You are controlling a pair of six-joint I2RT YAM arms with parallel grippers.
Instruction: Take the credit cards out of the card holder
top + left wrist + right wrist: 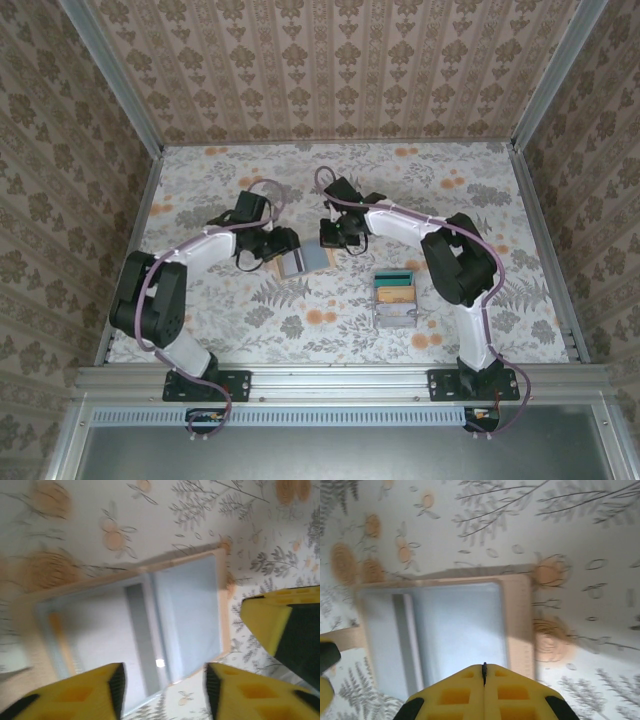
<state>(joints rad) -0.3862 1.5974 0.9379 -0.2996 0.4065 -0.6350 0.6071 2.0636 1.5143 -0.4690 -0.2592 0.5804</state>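
Observation:
The card holder lies open on the flowered table, grey-blue lining up and tan rim around it. My left gripper hangs open over its near edge, and the card holder fills the space ahead of the fingers with nothing pinched between them. My right gripper is shut, its tip over the right half of the card holder. In the top view the left gripper and right gripper are a little apart over the wallet. A teal card and a yellow card lie to the right in a clear box.
The clear plastic box stands on the table right of centre, beside the right arm's elbow. Patterned walls close in the table on the left, the back and the right. A metal rail runs along the near edge.

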